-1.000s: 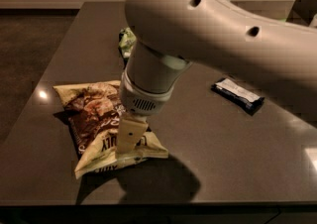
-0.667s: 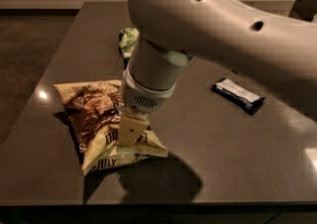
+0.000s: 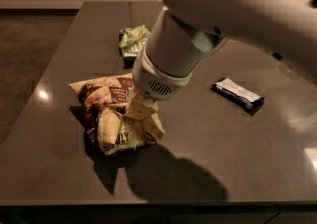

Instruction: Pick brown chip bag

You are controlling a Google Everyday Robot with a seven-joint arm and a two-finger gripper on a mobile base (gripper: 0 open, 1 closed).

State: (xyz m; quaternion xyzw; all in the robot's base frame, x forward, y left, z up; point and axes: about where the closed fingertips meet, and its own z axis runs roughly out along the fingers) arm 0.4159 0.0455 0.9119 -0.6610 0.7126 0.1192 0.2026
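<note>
The brown chip bag [image 3: 108, 104] lies on the dark table [image 3: 247, 163] at the left middle. Its dark brown centre faces up, and its pale cream near end is bunched and folded upward. My gripper [image 3: 140, 113] comes down from the big white arm onto the bag's right side, and its cream fingers [image 3: 138, 108] are pressed into the crumpled foil and closed on it. The bag's lower part still touches the table. The arm hides the bag's right edge.
A smaller green bag [image 3: 132, 41] lies farther back, partly behind the arm. A slim dark bar wrapper with a white label [image 3: 237, 95] lies to the right. The table's front edge runs along the bottom, with floor at the left.
The arm has swung and now hides less of the green bag. The bag's flat near end has been gathered up and crumpled around the fingers.
</note>
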